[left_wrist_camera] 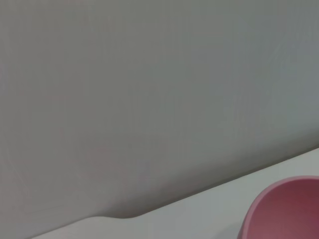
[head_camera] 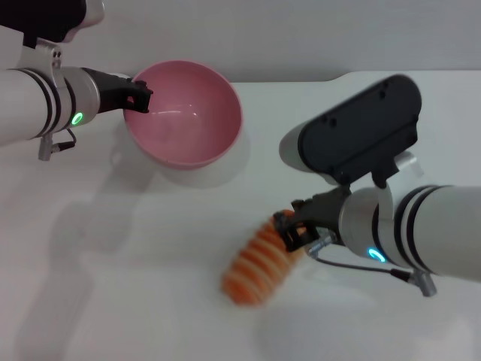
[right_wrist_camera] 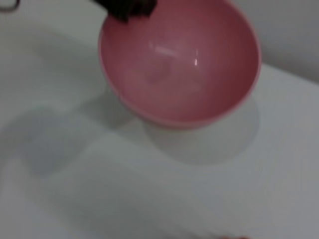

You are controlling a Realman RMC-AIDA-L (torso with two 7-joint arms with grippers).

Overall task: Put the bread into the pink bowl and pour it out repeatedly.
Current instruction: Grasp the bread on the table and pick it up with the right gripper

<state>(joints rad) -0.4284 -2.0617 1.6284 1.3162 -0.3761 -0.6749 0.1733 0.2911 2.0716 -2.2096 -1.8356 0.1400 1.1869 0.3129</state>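
Bowl [head_camera: 184, 113] far left above the table [head_camera: 113, 301] — bread [head_camera: 259, 265] nearer, to its right.

Table: I see a white top [head_camera: 150, 301], smooth and matte, with soft grey shadows on it.
Edge: its far edge steps at a rounded notch [head_camera: 342, 77].
Wall: I see a plain grey wall [left_wrist_camera: 149, 99] behind the table.

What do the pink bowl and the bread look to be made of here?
The pink bowl, gripped at its rim by the left gripper, looks like glossy moulded plastic, with sharp highlights on smooth walls. The bread, held by the right gripper, seems a matte toy, plastic or foam: uniform orange ridges.
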